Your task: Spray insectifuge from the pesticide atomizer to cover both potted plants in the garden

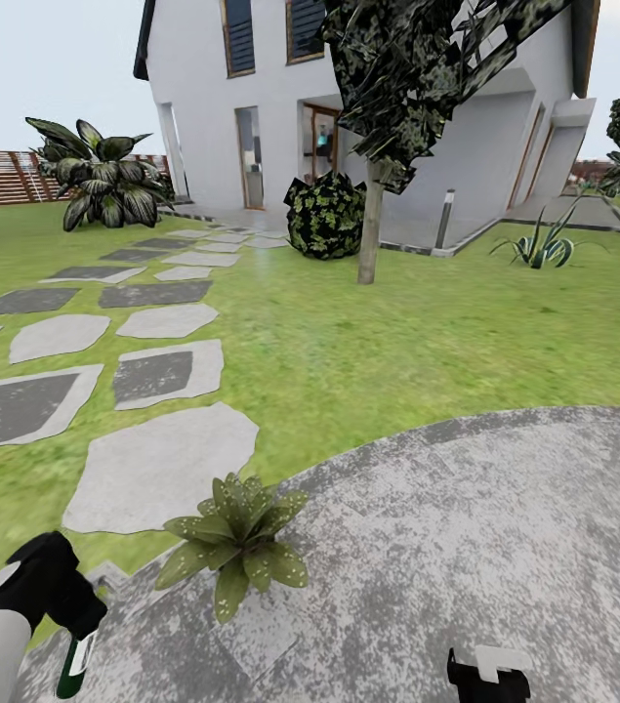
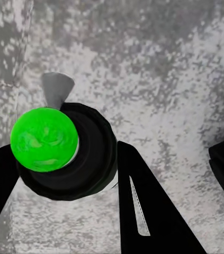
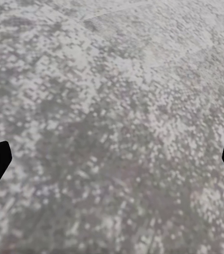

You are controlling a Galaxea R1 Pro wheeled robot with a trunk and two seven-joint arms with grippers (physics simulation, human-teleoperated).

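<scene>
So my left gripper (image 1: 67,625) is clamped on the pesticide atomizer (image 1: 77,662), bottle hanging down off the fingers just over the grey paving (image 1: 505,547). I'd guess it's light, hard plastic, smooth and a bit slippery, so holding around the body just under the spray head seems safest to stop it twisting. One potted plant (image 1: 236,539) sits near, at the paving's edge. My right gripper (image 3: 112,159) has its fingers spread wide, nothing in it
</scene>
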